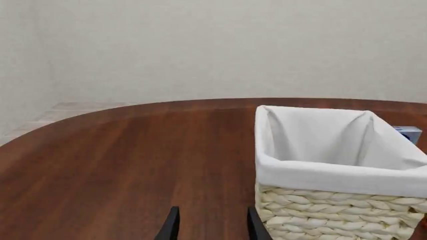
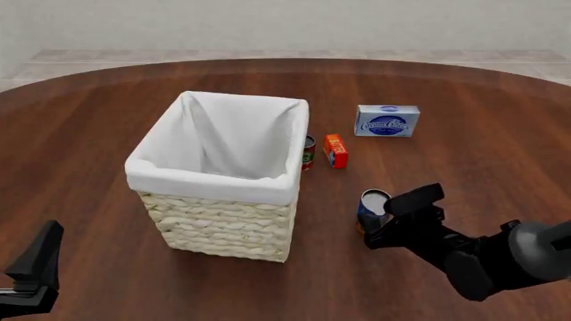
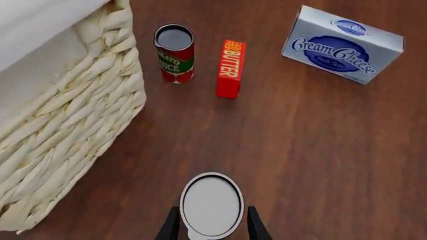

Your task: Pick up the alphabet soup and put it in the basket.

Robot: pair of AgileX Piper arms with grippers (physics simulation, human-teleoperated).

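Front view: the right end effector (image 2: 379, 217) partly hides the alphabet soup (image 2: 373, 202), which stands upright on the bench (image 2: 464, 167) at 4 o'clock from the basket (image 2: 223, 175), apart from it. The right wrist view shows its fingers (image 3: 172, 226) flanking the can's silver top (image 3: 212, 204); contact cannot be confirmed. That view alone makes legible the tomato sauce can (image 3: 175, 53), butter box (image 3: 231, 68) and cream cheese box (image 3: 343, 44). The left end effector (image 1: 211, 226), cut off at frame edge, is spread and empty, low at 8 o'clock from the basket.

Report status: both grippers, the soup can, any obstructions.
Right gripper open, fingers straddling blue-and-orange alphabet soup can, still on table. Left gripper open, empty, beside cream wicker basket. Nothing between can and basket.
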